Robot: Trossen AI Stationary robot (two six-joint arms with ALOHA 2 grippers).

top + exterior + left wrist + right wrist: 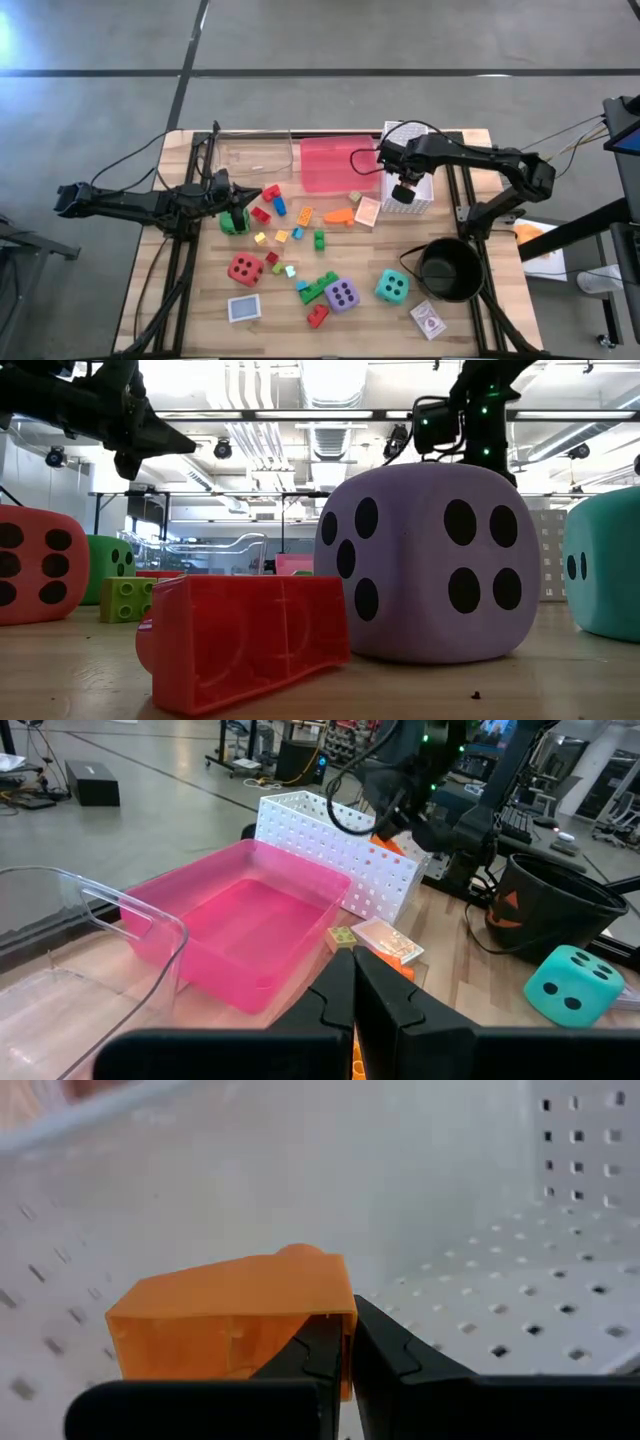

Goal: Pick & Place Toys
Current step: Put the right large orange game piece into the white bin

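1. Right gripper [335, 1355], fingers closed on an orange brick [235, 1325], hangs inside the white mesh basket [415, 195], apparently to deposit it.
2. Left gripper [352, 1005], closed and empty, hovers over the green die [236, 221], left of centre.
3. Remaining toys lie scattered in the lower centre.

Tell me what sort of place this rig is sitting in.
Probably a robotics lab or workshop in an industrial hall: bare concrete floor, exposed ceiling ducts, and equipment racks beyond the wooden table.
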